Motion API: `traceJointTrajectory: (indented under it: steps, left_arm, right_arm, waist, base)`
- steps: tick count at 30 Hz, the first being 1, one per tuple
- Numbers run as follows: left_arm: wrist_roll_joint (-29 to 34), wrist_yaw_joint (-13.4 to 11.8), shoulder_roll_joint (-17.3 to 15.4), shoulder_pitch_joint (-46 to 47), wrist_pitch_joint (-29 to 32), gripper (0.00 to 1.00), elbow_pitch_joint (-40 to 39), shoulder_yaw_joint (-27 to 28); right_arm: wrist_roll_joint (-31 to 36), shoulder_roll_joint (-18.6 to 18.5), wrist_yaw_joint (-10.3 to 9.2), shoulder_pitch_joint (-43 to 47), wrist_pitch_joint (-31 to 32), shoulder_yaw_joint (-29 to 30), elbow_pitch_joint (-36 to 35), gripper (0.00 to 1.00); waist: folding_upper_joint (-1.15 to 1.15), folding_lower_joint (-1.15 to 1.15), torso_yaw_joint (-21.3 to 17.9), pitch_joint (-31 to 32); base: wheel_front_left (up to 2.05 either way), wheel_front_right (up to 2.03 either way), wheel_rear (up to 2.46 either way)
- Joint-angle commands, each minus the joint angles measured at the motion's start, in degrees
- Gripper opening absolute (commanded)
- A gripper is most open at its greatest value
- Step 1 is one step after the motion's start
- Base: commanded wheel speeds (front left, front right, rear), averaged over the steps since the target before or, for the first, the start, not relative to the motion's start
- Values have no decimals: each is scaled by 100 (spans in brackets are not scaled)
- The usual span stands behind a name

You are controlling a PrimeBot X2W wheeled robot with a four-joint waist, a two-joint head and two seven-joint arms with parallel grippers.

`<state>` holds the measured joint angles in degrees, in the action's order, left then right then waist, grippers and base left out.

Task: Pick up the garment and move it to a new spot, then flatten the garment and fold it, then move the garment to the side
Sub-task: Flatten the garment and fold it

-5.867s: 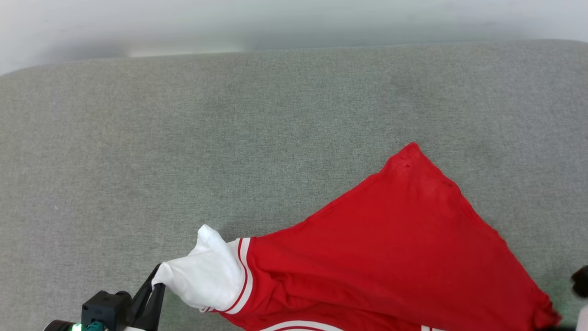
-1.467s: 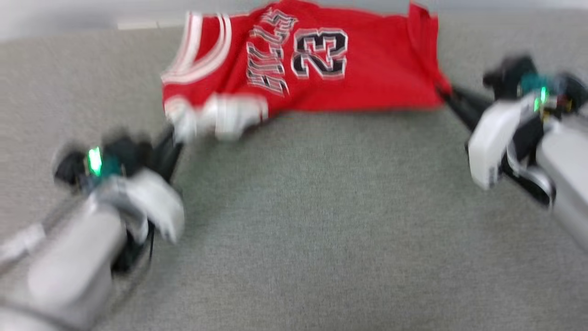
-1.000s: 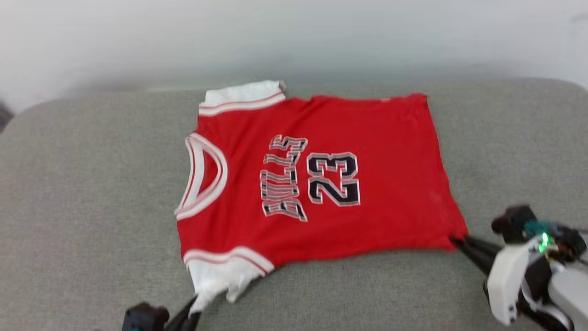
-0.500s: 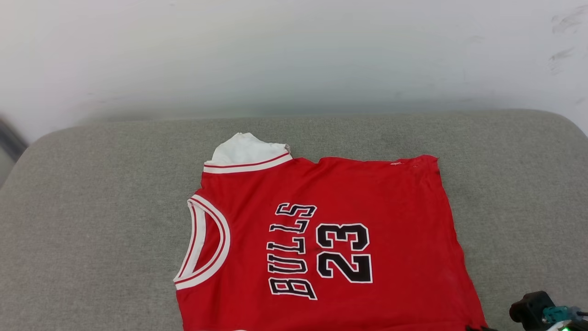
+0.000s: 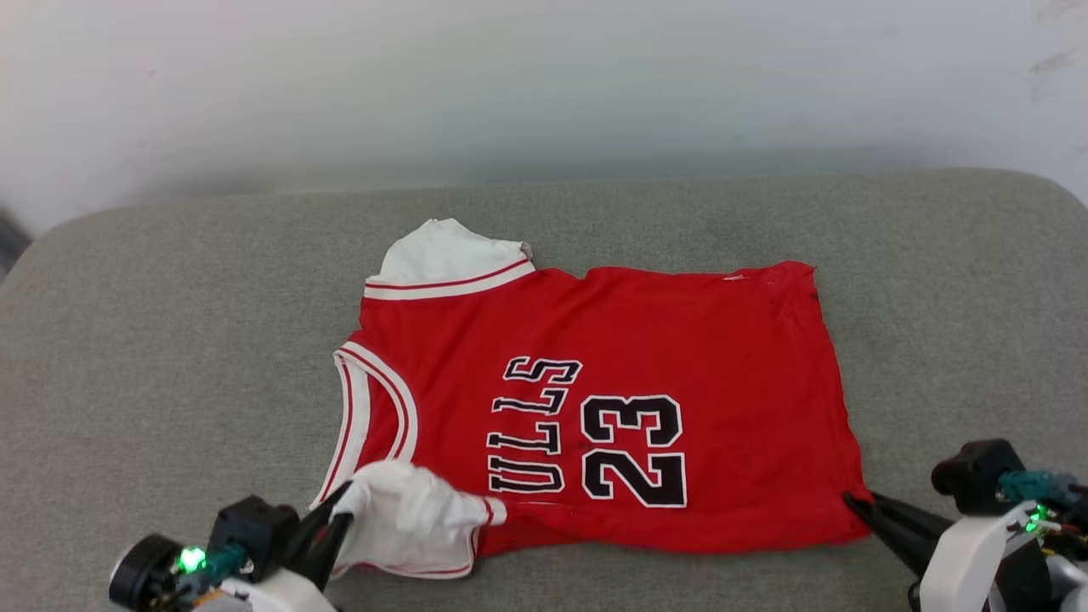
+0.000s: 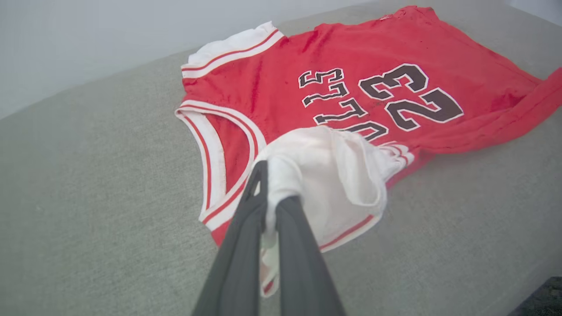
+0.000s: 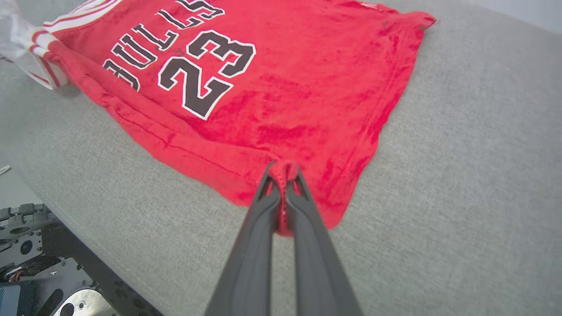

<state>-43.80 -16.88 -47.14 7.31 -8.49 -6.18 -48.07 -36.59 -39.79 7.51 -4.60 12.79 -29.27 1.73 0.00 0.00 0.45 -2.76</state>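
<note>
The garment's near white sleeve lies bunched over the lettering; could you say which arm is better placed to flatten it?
Left, probably: the left gripper is shut on that sleeve, while the right gripper pinches a hem corner of the garment.

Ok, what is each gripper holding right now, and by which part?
Both hold the garment: the left gripper pinches its white near sleeve, and the right gripper pinches the near corner of its red bottom hem.

"BULLS" and "23" on garment (image 5: 722, 340)
</note>
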Motion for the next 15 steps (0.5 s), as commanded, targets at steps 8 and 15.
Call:
traceJointTrajectory:
  steps: [8,15]
  left_arm:
    - [196,395,89,1290,295,0,399,244]
    - [188,756,313,1888,291,0,1171,283]
  right_arm:
    - [100,199,-4,-909,377,230,58,0]
    - [77,409,-4,-1558,464,12,559,0]
  waist:
    - [0,0,-207,-699]
    - [0,0,-284,-1206]
  base:
    - [0,0,0]
    - [0,0,0]
